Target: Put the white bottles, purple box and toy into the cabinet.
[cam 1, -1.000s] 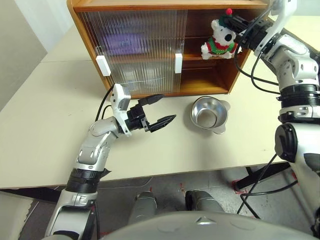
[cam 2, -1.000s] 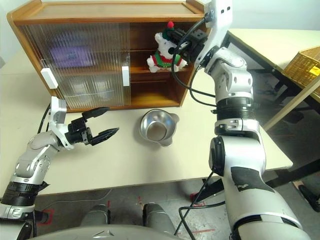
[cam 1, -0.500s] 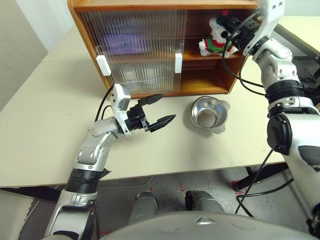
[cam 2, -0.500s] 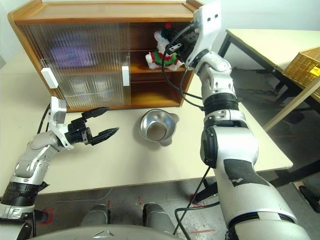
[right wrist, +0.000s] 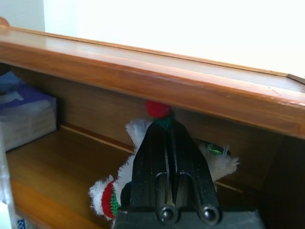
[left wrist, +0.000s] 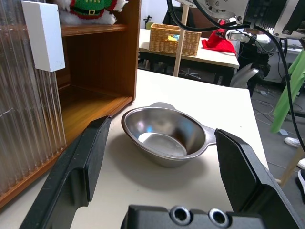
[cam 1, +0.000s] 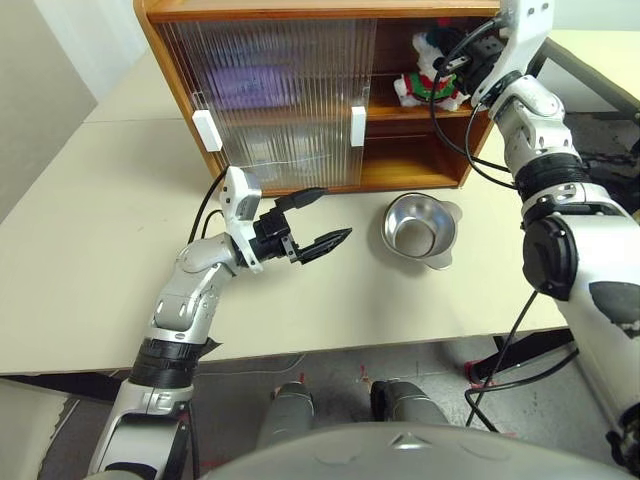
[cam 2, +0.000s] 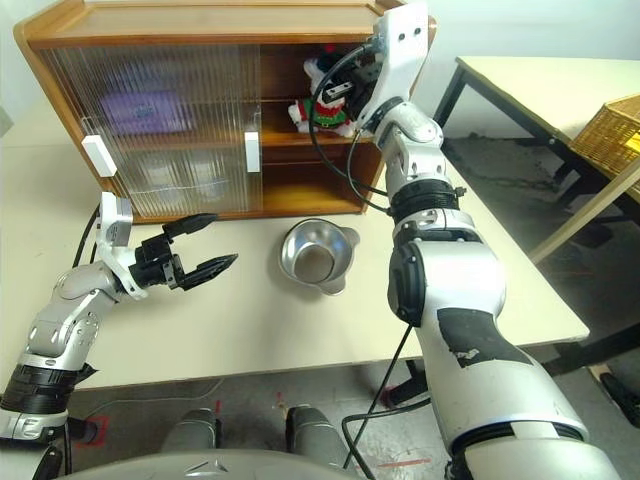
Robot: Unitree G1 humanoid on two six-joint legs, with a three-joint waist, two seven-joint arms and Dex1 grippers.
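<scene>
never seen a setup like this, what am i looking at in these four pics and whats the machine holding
It is a two-armed humanoid robot. The two wide pictures come from cameras on its head, looking down at a table; the other two come from cameras on each wrist. The right gripper is shut on a plush toy and is placing it on the upper shelf of a wooden cabinet, where a purple box already sits. The left gripper hangs open over the table, holding nothing. A steel bowl stands in front of the cabinet.

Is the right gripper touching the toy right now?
Touching. The right wrist view shows the right gripper with its fingers shut against the toy, white plush bulging out on both sides, inside the cabinet.
</scene>
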